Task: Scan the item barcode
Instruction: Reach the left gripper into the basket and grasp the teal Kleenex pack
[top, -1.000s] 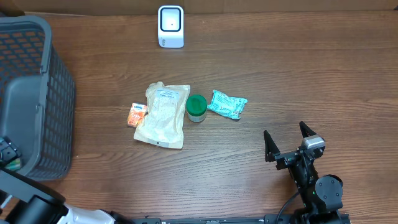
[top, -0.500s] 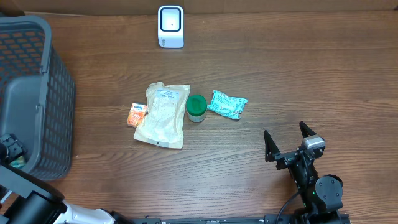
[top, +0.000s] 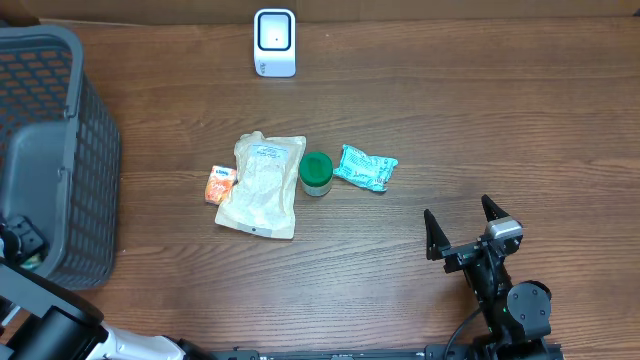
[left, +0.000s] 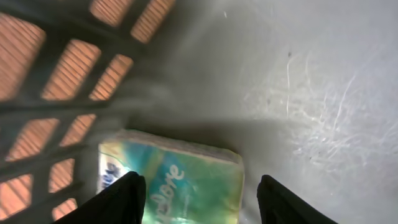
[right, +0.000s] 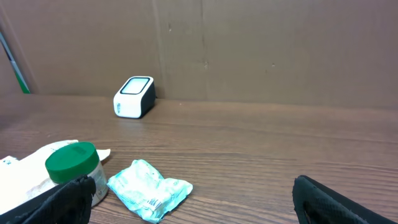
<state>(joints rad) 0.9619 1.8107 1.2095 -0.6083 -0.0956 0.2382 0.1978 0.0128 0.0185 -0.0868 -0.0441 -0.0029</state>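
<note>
Hovering: left gripper (left: 200, 180) inside grey mesh basket (top: 60, 150), jaws spread astride green-and-white packet (left: 168, 186), not pinching.
Right gripper (top: 458, 212): jaws wide, empty.
White barcode scanner (top: 274, 42): well apart; scanning likely all ahead.

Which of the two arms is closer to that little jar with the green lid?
Right. The right gripper is over the table, to the right of the green-lidded jar; the left gripper is farther off, inside the grey basket at the left edge.
</note>
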